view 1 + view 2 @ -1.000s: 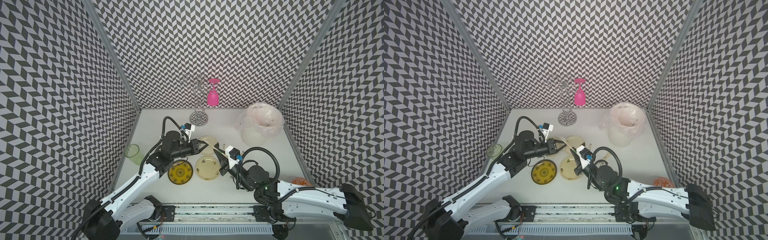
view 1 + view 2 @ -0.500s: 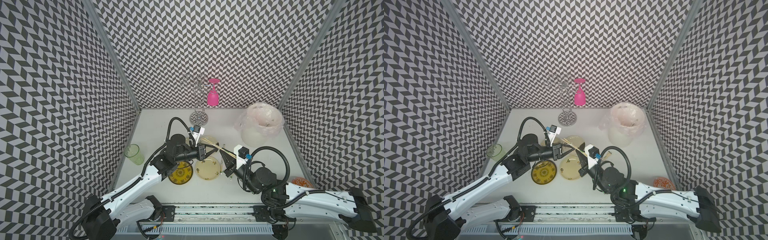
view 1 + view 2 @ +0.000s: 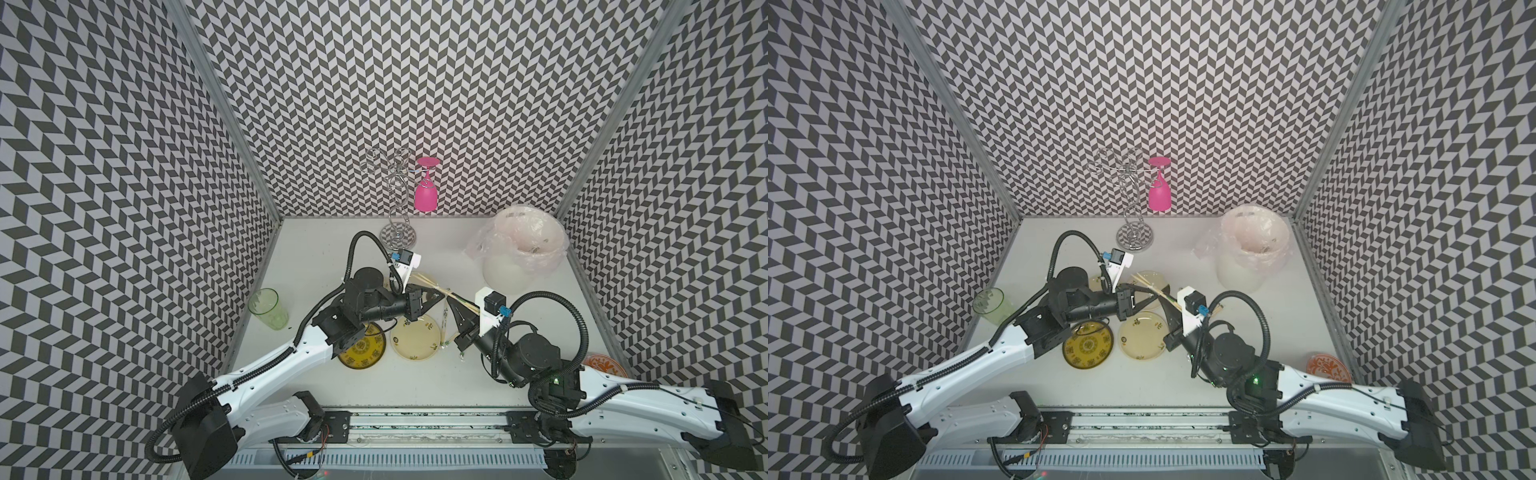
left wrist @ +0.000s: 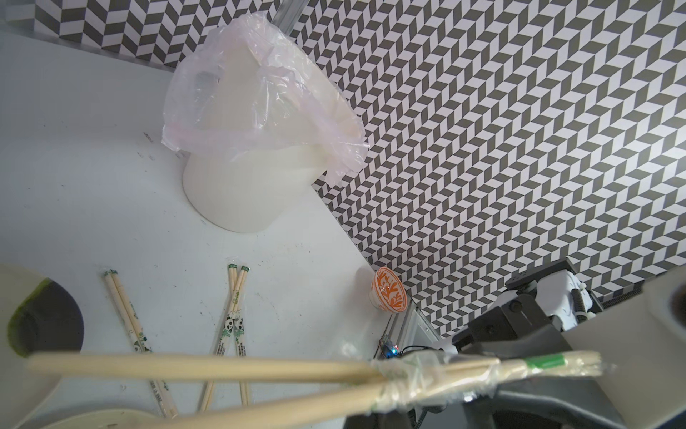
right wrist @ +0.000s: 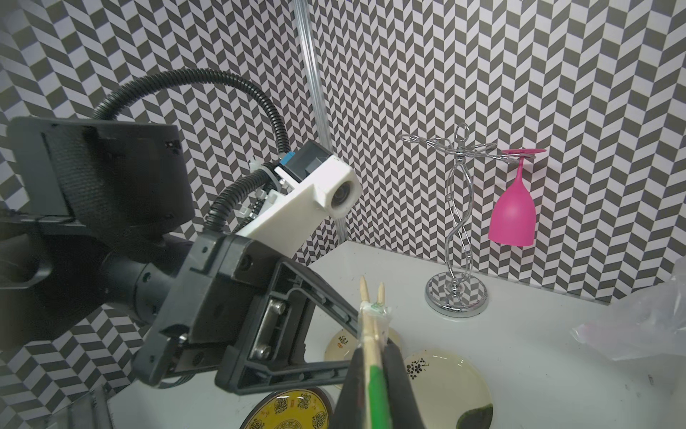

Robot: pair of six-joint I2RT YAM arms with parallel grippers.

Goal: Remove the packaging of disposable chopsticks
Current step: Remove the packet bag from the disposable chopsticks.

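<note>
The glass (image 3: 426, 197) is pink, one plate (image 3: 363, 351) yellow, the chopsticks (image 4: 185, 366) tan, the walls (image 3: 415, 83) grey-white chevron.

Disposable chopsticks (image 4: 208, 366) span from left gripper (image 3: 438, 296) jaws to right gripper (image 5: 375, 345) jaws. Packaging (image 4: 438, 375) sits at left-jaw end. Wrapped pairs (image 4: 234, 315) lie on table (image 3: 316, 249) below jaws, plate (image 3: 417, 343) beside them. Bin (image 3: 505, 274) stands beyond right jaws.

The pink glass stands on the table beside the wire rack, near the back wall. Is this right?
No: the pink glass hangs by its foot from the wire rack, bowl down, near the back wall. The right wrist view shows it clearly.
</note>
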